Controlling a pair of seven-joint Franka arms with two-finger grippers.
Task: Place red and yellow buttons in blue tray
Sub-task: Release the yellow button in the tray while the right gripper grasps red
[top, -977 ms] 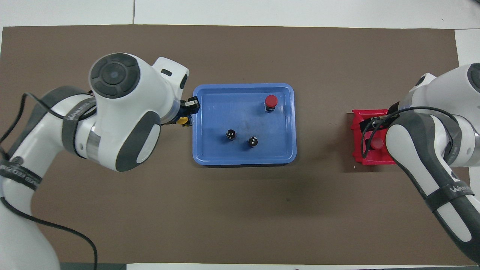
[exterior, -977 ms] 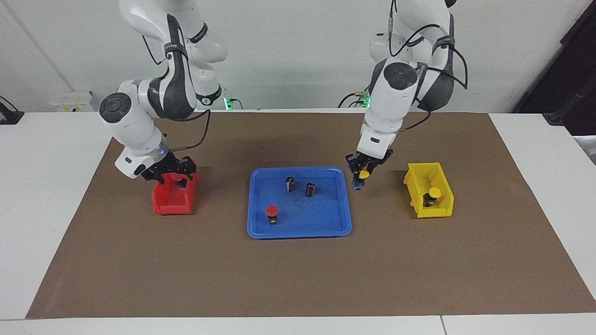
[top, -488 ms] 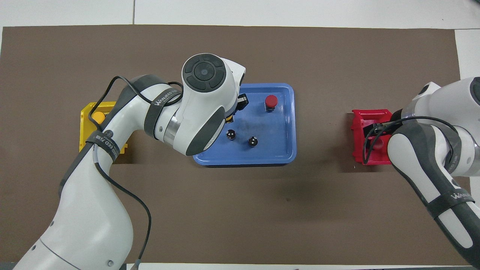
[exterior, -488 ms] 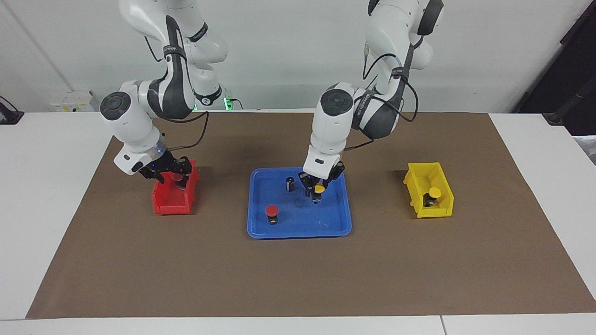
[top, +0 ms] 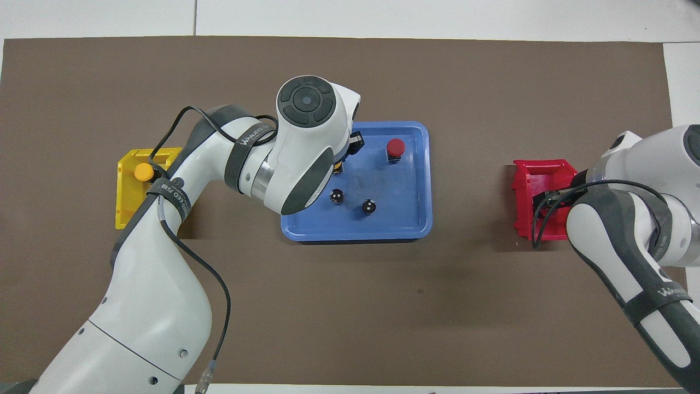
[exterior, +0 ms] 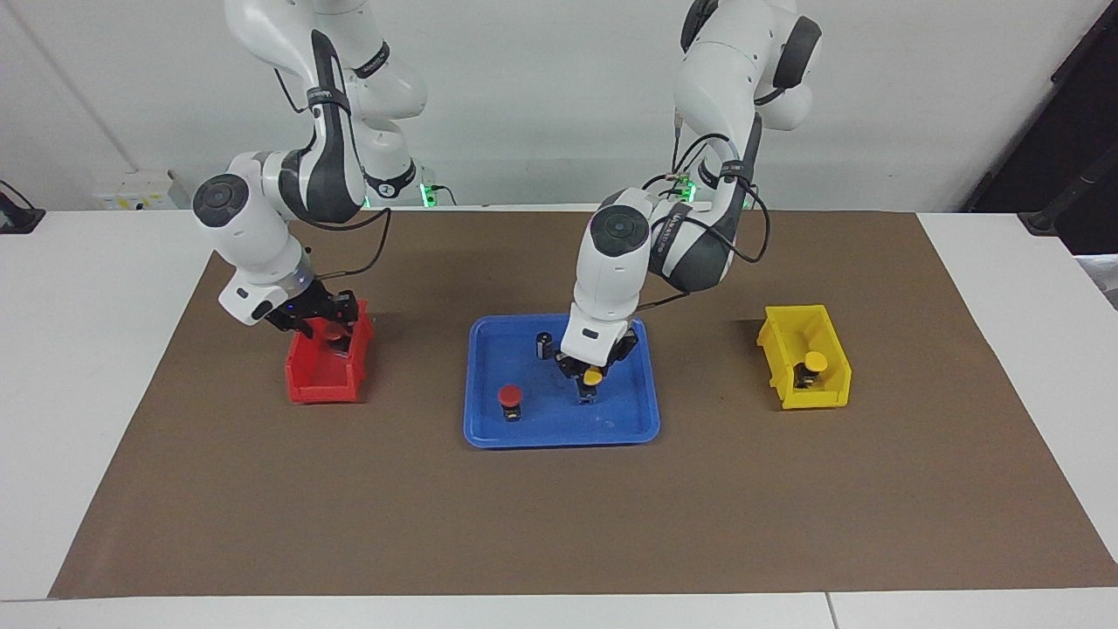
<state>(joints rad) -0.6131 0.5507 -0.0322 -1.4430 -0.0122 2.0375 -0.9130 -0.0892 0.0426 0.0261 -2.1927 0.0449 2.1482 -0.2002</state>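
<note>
My left gripper (exterior: pixel 590 371) is shut on a yellow button (exterior: pixel 593 378) and holds it low inside the blue tray (exterior: pixel 559 437), beside the red button (exterior: pixel 509 399) that stands there. In the overhead view the left wrist hides most of that gripper; a sliver of the yellow cap (top: pixel 337 164) shows over the tray (top: pixel 355 234), and the red button (top: pixel 395 148) is plain. My right gripper (exterior: pixel 321 323) is down in the red bin (exterior: pixel 323 384) at a second red button (exterior: pixel 333 331). A second yellow button (exterior: pixel 814 363) stands in the yellow bin (exterior: pixel 817 397).
Two capless dark cylinders (top: pixel 337 196) (top: pixel 369 207) stand in the tray, nearer to the robots than the buttons. The red bin (top: pixel 528 175) lies toward the right arm's end of the brown mat, the yellow bin (top: pixel 124 213) toward the left arm's end.
My left gripper has carried the yellow button from beside the tray's edge to over the tray and lowered it there. My right gripper has stayed at the red bin, barely shifting.
</note>
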